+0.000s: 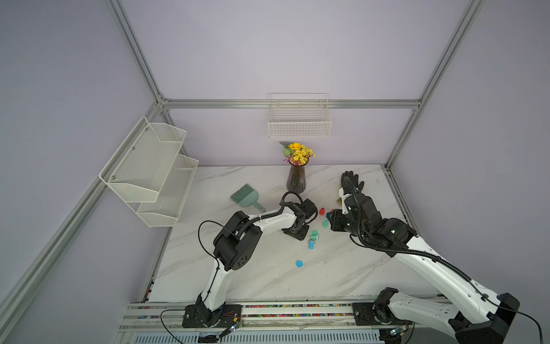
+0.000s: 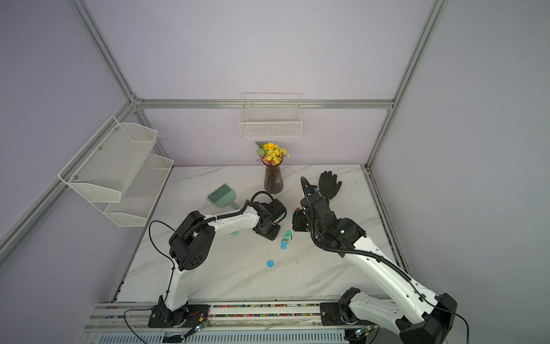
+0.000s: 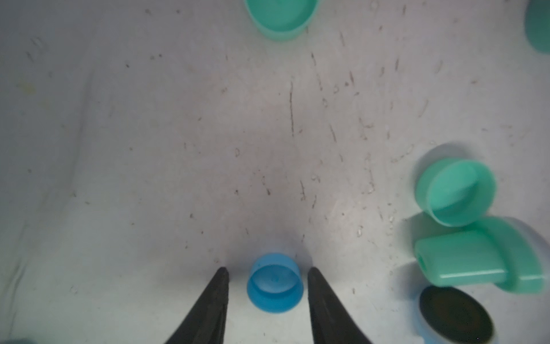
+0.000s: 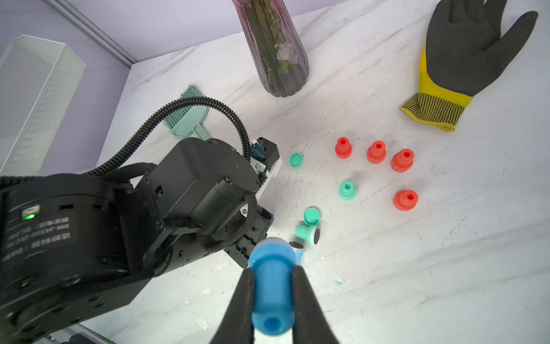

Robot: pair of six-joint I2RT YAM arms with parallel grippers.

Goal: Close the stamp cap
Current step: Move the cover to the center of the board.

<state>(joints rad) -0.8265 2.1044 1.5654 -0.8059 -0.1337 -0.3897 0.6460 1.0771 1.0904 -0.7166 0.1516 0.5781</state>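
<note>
- blue cap (image 3: 274,283) sits on the table (image 3: 134,134), right between the left gripper's (image 3: 267,268) fingers
- those fingers are spread, seemingly not quite touching it (kinda blurry)
- right gripper (image 4: 273,271) is pinching a blue stamp (image 4: 272,297) by its handle
- green stamp (image 3: 476,256) lies nearby

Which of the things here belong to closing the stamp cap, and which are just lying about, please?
Job: blue stamp in the right gripper; blue cap between the open jaws of the left gripper; perhaps next, the uncapped green stamp and green cap.
Lying about: vase, glove, brush, red stamps, baskets.
</note>
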